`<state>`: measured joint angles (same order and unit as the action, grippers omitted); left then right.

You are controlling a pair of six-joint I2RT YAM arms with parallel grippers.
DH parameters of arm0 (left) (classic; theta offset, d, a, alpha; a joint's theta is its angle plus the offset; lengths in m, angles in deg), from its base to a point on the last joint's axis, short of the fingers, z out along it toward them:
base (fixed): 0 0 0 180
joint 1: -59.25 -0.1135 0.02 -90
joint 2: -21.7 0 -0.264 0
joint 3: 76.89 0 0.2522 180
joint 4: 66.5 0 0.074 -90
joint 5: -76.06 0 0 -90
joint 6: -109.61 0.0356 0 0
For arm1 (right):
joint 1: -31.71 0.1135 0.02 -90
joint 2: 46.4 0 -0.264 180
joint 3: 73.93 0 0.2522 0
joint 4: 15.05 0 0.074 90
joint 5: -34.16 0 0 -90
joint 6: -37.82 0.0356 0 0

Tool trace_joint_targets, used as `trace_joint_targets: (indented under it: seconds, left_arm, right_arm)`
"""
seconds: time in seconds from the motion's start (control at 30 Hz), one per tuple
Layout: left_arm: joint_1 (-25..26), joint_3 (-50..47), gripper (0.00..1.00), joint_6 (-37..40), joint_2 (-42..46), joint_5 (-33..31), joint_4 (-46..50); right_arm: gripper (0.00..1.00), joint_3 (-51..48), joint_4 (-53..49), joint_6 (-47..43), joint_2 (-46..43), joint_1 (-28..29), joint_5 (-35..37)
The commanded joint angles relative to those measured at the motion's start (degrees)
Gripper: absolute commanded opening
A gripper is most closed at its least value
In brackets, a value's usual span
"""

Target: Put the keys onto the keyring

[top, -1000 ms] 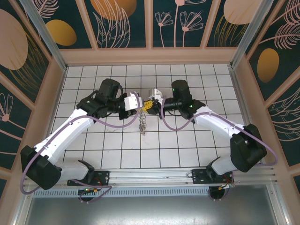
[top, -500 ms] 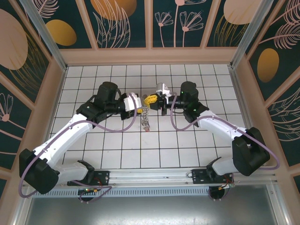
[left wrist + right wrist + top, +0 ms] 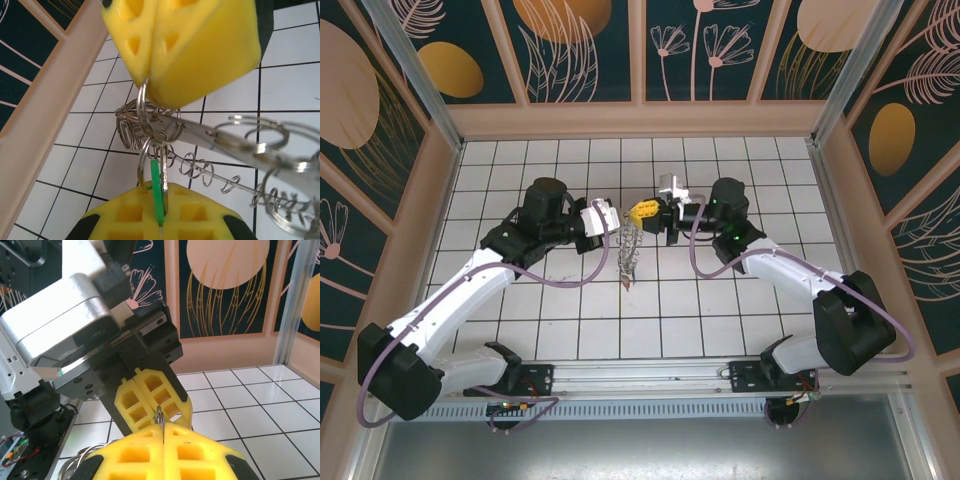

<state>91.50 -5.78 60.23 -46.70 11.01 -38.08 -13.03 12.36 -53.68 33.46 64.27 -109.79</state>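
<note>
Above the middle of the white tiled table [image 3: 720, 300], the two arms meet tip to tip, the left one reaching in from the table's left half and the right one from its right half. The left gripper [image 3: 160, 202] is clenched, its yellow fingers pressed together along one seam. The green key [image 3: 157, 187] stands upright in that seam with a thin wire loop beside it, so the grasp appears to be on the key (the loop may be pinched along with it; the wrist view does not settle that). The right gripper [image 3: 164, 440] is clenched as well, its yellow pads closed on a small silvery ring that sticks up out of the seam. In its own wrist view the left gripper's fingers sit just beyond, almost touching. The keyring [image 3: 628, 258] hangs between and below the two sets of fingers, a slack silvery strand of linked coils dropping from the meeting point toward the table's near edge. From the top view it cannot be told whether its lower end rests on the tiles or hangs just clear of them. In the left wrist view several of its wire loops are bunched together under the right gripper's fingertips, and the rest of the chain trails off over the tiles, partly blurred. The key's head colour is plain, but its blade is hidden between the pads.
</note>
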Motion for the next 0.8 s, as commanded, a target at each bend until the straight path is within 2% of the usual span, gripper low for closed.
trace_joint_targets:
  seconds: [0.0, 0.1, 0.17, 0.33, 0.43, 0.53, 0.57, 0.6, 0.63, 0.7, 0.77]
  left_arm:
    - [0.2, -3.4, 0.00, 0.6, 1.5, 0.2, -2.0]
    - [0.2, -6.0, 0.00, 1.3, 2.6, 1.1, -5.4]
    - [0.2, -6.7, 0.00, 1.4, 2.7, 1.3, -6.5]
    - [0.2, -6.6, 0.00, 0.4, 1.6, 5.0, -7.9]
    - [0.1, -5.1, 0.11, -2.1, 1.4, 4.8, -9.0]
    - [0.2, -4.1, 0.18, -3.9, 2.7, 3.8, -10.6]
    - [0.2, -4.1, 0.15, -4.6, 3.2, 3.5, -11.4]
    - [0.2, -4.0, 0.05, -4.8, 3.5, 3.6, -11.7]
    - [0.2, -3.8, 0.00, -4.7, 3.5, 3.8, -11.4]
    - [0.2, -2.7, 0.00, -2.4, 2.7, 5.3, -8.1]
    - [0.1, -2.6, 0.00, -1.6, 2.5, 4.5, -6.5]
  right_arm:
    - [0.00, -3.4, 19.0, 10.9, -1.6, -0.2, 5.4]
    - [0.00, -6.7, 31.3, 20.0, -0.6, 0.7, 11.9]
    - [0.00, -7.7, 35.3, 22.6, -0.2, 1.2, 14.9]
    - [0.00, -6.8, 35.9, 23.2, 0.9, 2.9, 15.4]
    - [0.00, -6.7, 36.0, 23.1, 1.6, 3.2, 15.1]
    - [0.00, -7.0, 33.7, 20.9, 1.7, 3.3, 13.9]
    - [0.00, -7.2, 32.5, 19.7, 1.7, 3.3, 13.3]
    - [0.00, -7.3, 31.3, 18.6, 1.6, 3.4, 12.8]
    - [0.00, -7.3, 29.2, 16.6, 1.5, 3.3, 12.2]
    - [0.00, -7.0, 23.7, 12.0, 0.9, 2.9, 11.0]
    - [0.00, -5.4, 12.8, 4.1, -0.5, 2.3, 8.9]
